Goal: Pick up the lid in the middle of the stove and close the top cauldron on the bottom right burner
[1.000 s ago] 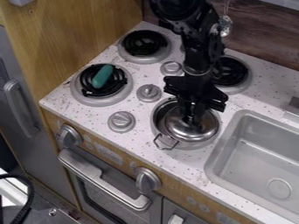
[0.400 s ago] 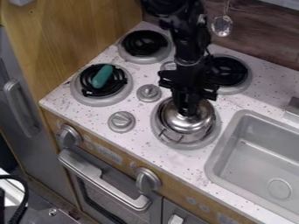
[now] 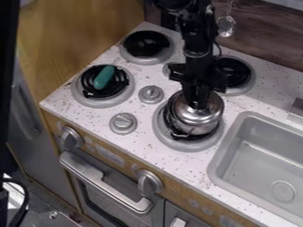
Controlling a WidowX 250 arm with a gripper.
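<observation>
Looking down at a slant on a white speckled stove top [image 3: 98, 116], with the black claw [image 3: 196, 101] pointing down from the arm at the upper middle; impossible to tell how far open the claw is, or whether it has hold of the lid. Directly under the claw, meeting its tip, a shiny metal lid [image 3: 207, 114]; beneath that same lid, a metal pot [image 3: 197, 129], over the bottom right burner [image 3: 180, 145], sitting off-centre towards the far right of the ring; impossible to tell if raised from the burner or resting on it; some black coil [image 3: 170, 126] bare at the near left.

Beyond the claw and a little to the right, a second burner [image 3: 238, 90], partly behind the arm; far off to the upper left of the claw, a third burner [image 3: 142, 58]; left of the claw, a fourth burner [image 3: 89, 99], with a green rounded object [image 3: 103, 77] lying across the coil. Between the claw and that fourth burner, a small grey knob [image 3: 152, 94]; lower left of the claw, another grey knob [image 3: 123, 123]. To the lower right of the claw, a grey sink [image 3: 260, 164]; well below and left of the claw, an oven handle [image 3: 103, 181]; behind the claw, near the dark wood wall [image 3: 266, 40], a hanging metal utensil [image 3: 226, 25].
</observation>
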